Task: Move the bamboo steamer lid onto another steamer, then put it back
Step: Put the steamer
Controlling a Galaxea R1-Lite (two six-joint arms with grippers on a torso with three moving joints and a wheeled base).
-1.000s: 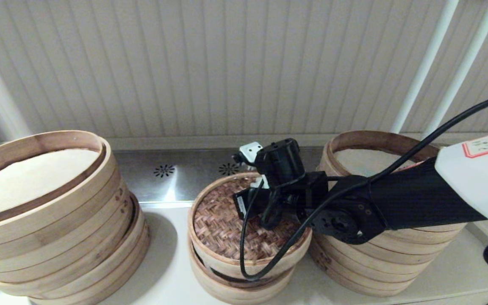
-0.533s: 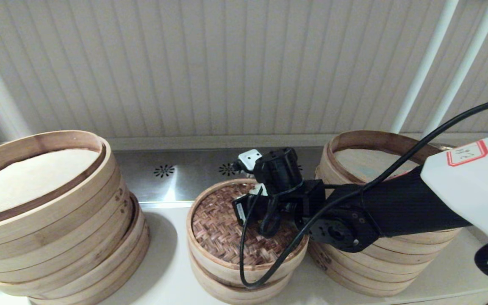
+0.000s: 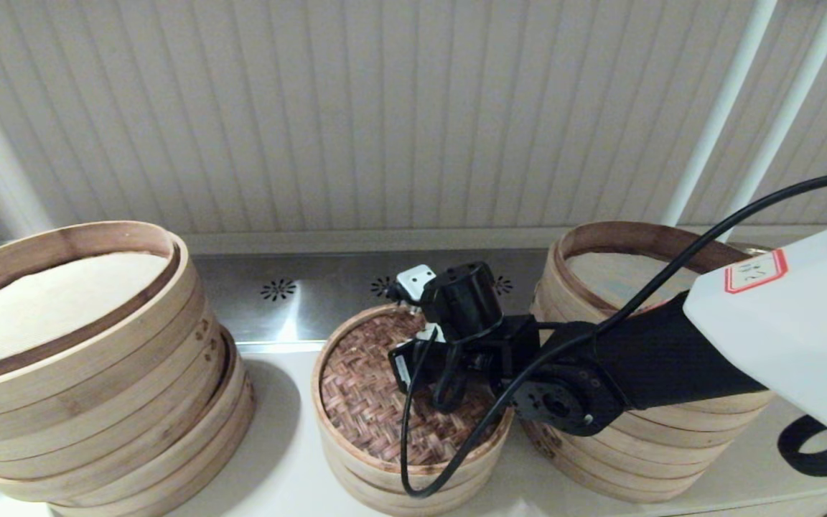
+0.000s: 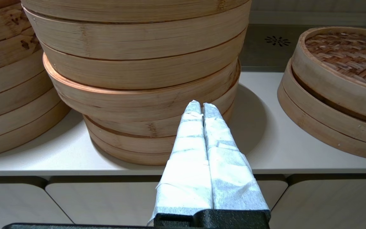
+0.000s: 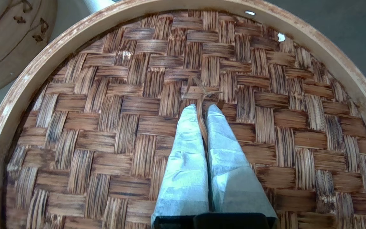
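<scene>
One woven lid (image 3: 377,395), one low steamer tray (image 4: 326,127) beneath it, three tall stacks (image 3: 90,373) (image 3: 636,445) — and two grippers (image 4: 201,106) (image 5: 201,109).

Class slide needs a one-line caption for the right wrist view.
Right gripper fingers shut on a thin bamboo loop at the centre of the bamboo steamer lid.

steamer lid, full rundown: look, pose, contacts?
The bamboo steamer lid is round, with a dark brown herringbone-woven top recessed inside a pale, smooth rim band scuffed at its edge. It sits in the middle of the counter on a low bamboo tray, roughly level and seated. A thin loop handle rises from the centre of the weave, and the right pincer is closed on it from above. The wide leaning stack stands to its left, the tall stack to its right.
</scene>
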